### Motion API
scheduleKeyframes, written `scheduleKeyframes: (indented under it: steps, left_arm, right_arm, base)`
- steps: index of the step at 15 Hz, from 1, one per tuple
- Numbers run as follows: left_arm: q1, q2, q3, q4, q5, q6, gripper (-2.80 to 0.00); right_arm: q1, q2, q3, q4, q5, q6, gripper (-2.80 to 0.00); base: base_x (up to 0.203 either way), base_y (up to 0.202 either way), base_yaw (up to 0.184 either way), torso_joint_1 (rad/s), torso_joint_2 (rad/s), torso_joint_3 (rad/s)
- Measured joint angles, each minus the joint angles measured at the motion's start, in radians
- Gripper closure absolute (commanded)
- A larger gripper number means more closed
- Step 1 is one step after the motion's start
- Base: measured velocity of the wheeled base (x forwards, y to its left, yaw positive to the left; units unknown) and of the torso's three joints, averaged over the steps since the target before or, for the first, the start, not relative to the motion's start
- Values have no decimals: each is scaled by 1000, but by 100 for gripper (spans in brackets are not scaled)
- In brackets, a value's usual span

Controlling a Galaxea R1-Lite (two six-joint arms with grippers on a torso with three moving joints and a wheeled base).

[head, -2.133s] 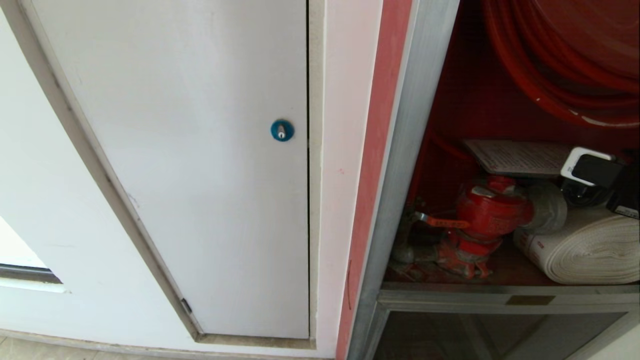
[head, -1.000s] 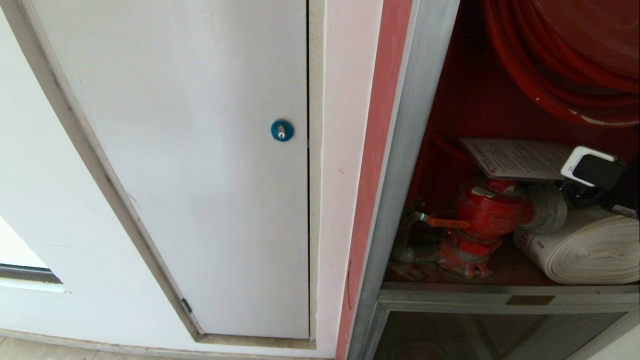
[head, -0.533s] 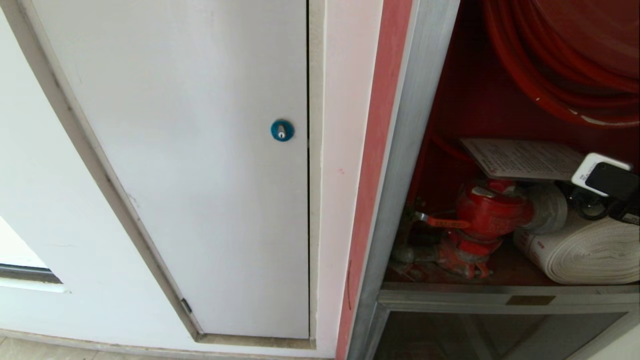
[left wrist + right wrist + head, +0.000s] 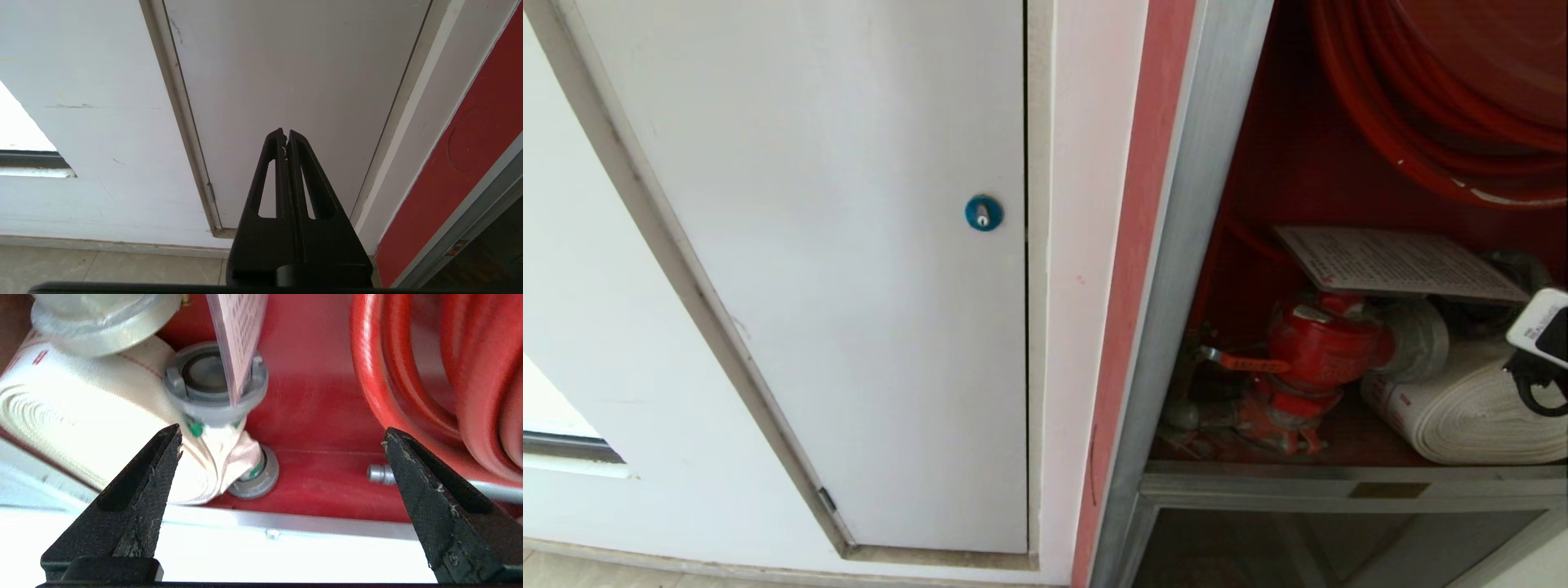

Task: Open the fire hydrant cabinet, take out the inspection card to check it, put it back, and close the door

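Little can be read. The white inspection card in its clear sleeve (image 4: 1396, 263) carries a printed grid with red marks at one corner, all too small to make out. The rolled white fire hose (image 4: 1478, 408) bears small red print near its end, unreadable. The white-cased device on the right arm (image 4: 1539, 325) shows dark lettering, also illegible.

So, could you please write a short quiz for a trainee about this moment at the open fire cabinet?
1. True or false: the inspection card lies inside the fire hydrant cabinet, above the red valve.
2. How do the right gripper jaws stand? A) wide apart, empty B) closed on the card
3. Fill in: the left gripper jaws are ____.

Key: 1 true; 2 A; 3 shut.
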Motion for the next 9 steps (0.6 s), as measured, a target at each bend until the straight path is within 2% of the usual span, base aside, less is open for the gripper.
scheduleKeyframes:
  steps: [5,6,7,9]
  left_arm:
    - [0,0,0,0,0,0,0]
    - [0,0,0,0,0,0,0]
    - [0,0,0,0,0,0,0]
    - [0,0,0,0,1,0,0]
  right_arm:
    - [0,-110,30,70,7,0,-280]
    - [0,-127,33,75,7,0,-154]
    - [0,-142,34,90,9,-1,0]
    - [0,-174,35,140,20,2,0]
  base:
    - [0,0,0,0,0,0]
    - [0,0,0,0,0,0]
    - [0,0,0,0,0,0]
    - [0,0,0,0,0,0]
